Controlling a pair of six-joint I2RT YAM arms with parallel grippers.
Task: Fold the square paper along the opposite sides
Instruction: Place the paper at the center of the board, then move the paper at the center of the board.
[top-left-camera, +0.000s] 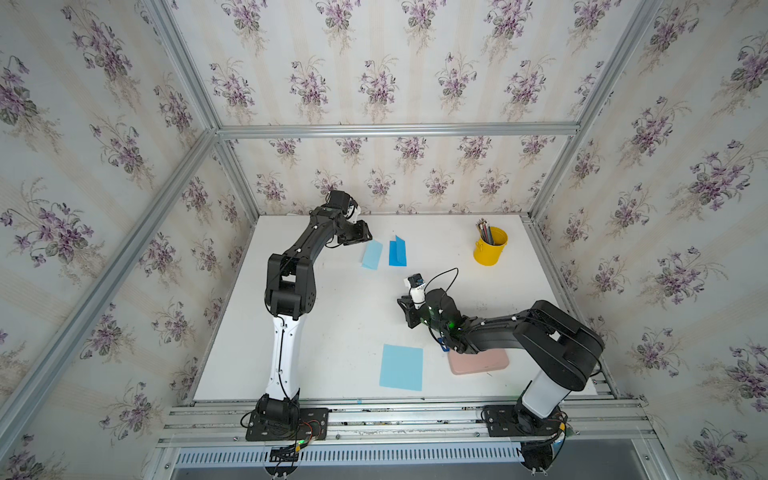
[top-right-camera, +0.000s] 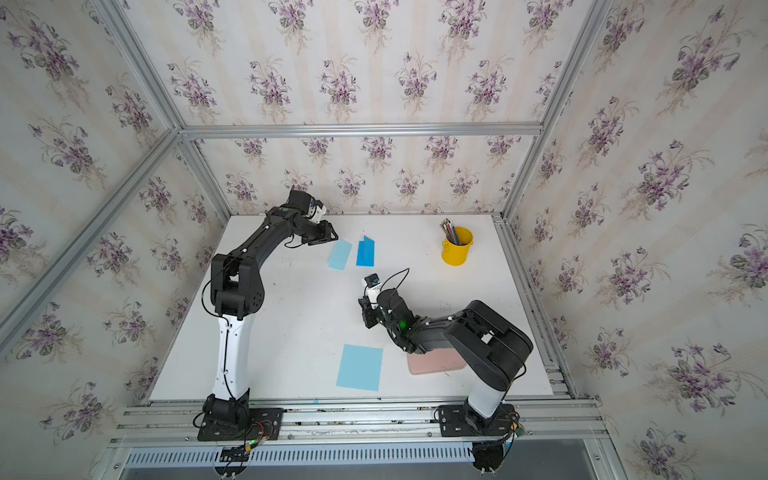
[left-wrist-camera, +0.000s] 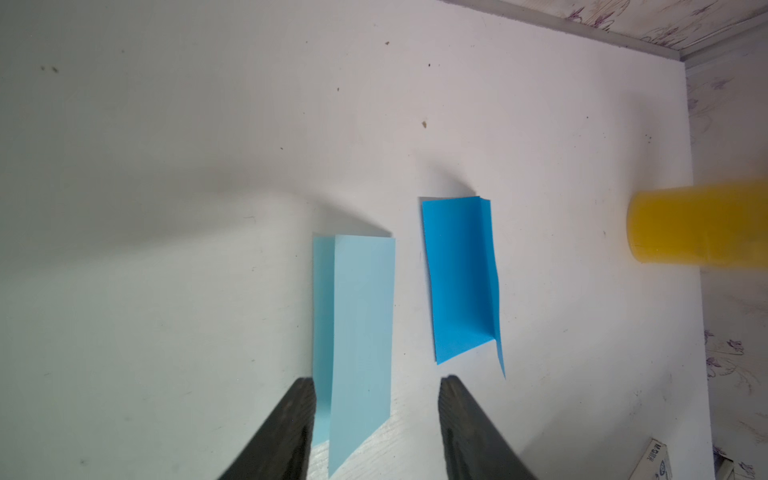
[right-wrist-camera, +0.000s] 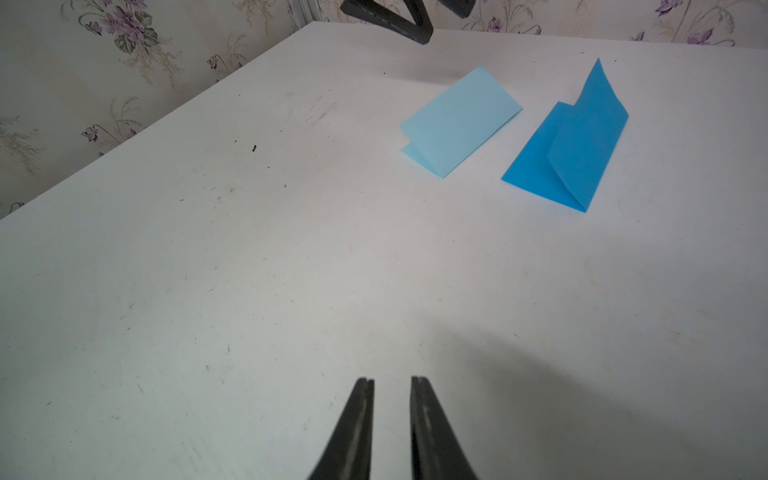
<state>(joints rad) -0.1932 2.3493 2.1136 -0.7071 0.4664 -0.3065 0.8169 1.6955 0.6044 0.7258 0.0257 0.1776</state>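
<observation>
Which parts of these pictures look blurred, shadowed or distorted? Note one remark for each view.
Left wrist view: the yellow cup is smeared by blur, and a soft shadow falls on the table beside the light blue folded paper. Right wrist view: a dim shadow lies ahead of the right gripper. In both top views: even light, wide-angle splay of the frame rails.

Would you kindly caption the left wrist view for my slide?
Open left gripper over folded pale paper, darker folded paper beside.
</observation>
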